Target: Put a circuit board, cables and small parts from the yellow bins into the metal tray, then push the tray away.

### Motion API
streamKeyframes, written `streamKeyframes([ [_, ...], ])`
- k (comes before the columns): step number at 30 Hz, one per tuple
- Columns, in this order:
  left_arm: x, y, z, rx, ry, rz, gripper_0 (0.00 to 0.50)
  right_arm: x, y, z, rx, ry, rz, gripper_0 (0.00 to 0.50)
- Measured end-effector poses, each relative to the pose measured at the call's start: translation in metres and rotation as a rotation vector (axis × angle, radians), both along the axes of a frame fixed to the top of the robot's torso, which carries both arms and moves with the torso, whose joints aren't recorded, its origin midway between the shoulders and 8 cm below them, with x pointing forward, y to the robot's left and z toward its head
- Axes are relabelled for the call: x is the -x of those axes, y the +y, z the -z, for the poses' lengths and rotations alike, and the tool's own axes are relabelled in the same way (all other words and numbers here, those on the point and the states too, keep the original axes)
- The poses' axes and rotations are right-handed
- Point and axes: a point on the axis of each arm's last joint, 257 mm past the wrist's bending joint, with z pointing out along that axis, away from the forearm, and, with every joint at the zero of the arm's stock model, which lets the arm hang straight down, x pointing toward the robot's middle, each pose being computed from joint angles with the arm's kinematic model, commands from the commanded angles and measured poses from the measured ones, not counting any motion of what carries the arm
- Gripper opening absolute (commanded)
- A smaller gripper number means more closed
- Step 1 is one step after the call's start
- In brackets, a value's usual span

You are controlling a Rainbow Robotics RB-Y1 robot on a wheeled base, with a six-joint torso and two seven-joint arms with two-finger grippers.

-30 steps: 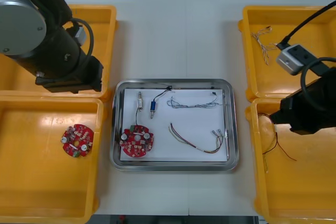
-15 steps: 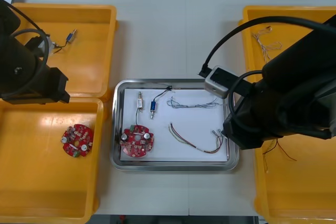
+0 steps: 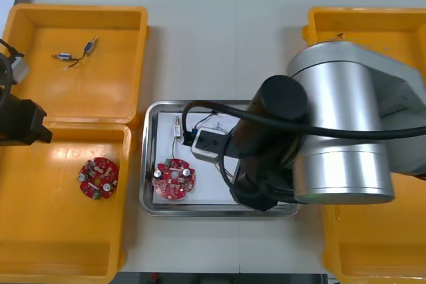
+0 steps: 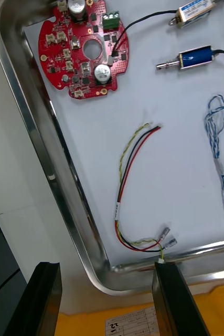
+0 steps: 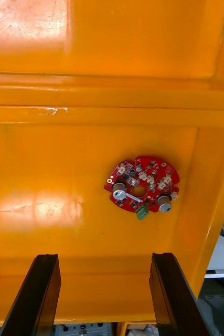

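Tray (image 4: 46,157) beneath parted right end effector (image 4: 106,270)

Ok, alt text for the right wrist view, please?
The right gripper, fingers open, hangs over a corner of the metal tray. In it lie a red circuit board, a red and yellow cable, a blue and white cable and two small metal parts.

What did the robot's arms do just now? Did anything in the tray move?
The right arm swung in from the right bins over the metal tray; the right gripper, open, hangs at the tray's corner. The left arm pulled back leftward, uncovering small metal parts in the far left bin; the left gripper is open above the near left bin. Nothing was grabbed. Circuit boards and cables stayed put.
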Motion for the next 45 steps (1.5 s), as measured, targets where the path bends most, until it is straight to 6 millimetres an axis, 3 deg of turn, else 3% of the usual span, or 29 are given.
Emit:
streamKeyframes([
  [7, -0.002, 0.013, 0.004, -0.005, -0.04, -0.029, 0.5, 0.002, 0.009, 0.032, 0.122, 0.045, -0.174, 0.5],
  [18, -0.002, 0.02, 0.009, -0.009, -0.053, -0.05, 0.5, 0.007, 0.016, 0.063, 0.185, 0.057, -0.196, 0.5],
  [27, -0.002, 0.021, 0.011, -0.01, -0.055, -0.055, 0.5, 0.003, 0.027, 0.079, 0.185, -0.024, -0.206, 0.5],
  [37, -0.002, 0.022, 0.01, -0.011, -0.057, -0.056, 0.5, 0.018, 0.03, 0.099, 0.147, 0.021, -0.191, 0.5],
  [45, -0.002, 0.022, 0.01, -0.011, -0.057, -0.056, 0.5, 0.016, 0.037, 0.108, 0.135, -0.017, -0.203, 0.5],
])
